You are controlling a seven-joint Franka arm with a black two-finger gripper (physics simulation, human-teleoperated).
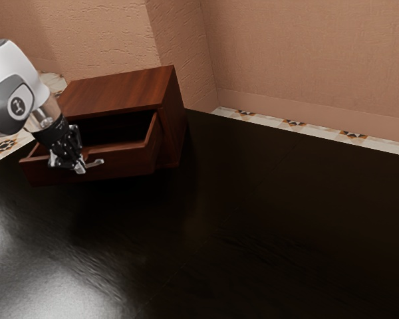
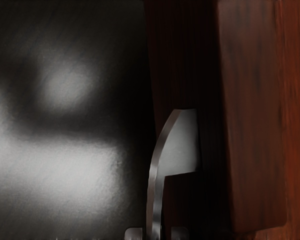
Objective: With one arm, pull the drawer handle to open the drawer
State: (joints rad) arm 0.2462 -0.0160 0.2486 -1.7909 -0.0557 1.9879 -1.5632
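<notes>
The black tool (image 1: 75, 165) sits at the shiny silver handle (image 1: 93, 161) of the partly open brown wooden drawer (image 1: 128, 158), at ten o'clock on the dark shiny table (image 1: 253, 232), but I cannot tell if it grips, so a pull may slip off.

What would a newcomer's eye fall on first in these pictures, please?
The reddish-brown wooden cabinet at the exterior view's upper left stands out against the dark glossy table, with its drawer pulled well out. The black gripper sits at the drawer's front. In the wrist view, the silver handle is a bright curved bar against the wood.
</notes>
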